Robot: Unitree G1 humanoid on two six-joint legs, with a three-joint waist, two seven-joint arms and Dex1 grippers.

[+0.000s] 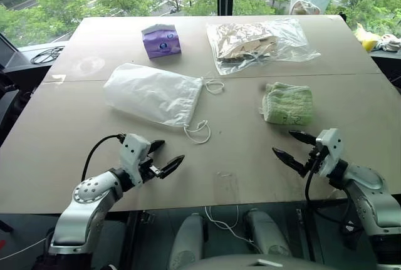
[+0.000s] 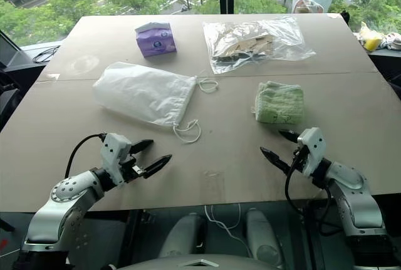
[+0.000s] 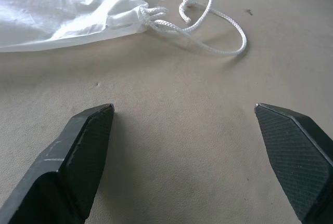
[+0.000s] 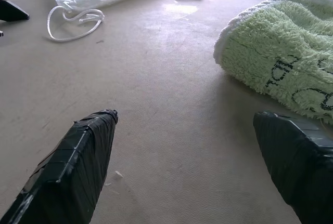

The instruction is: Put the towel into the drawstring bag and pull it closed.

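While both grippers are held wide open w/ nothing gripped, left gripper (image 1: 163, 152) lower left, right gripper (image 1: 293, 146) lower right, towel (image 1: 287, 103) is seen centre-right, bag (image 1: 153, 93) centre-left. Risk: bag mouth lies flat, so towel could be snagged at entry.

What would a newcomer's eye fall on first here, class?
Probably the white drawstring bag lying flat left of centre on the table, its cords trailing toward the light green towel on the right. Nearer the camera, the left gripper and right gripper hover open, holding nothing.
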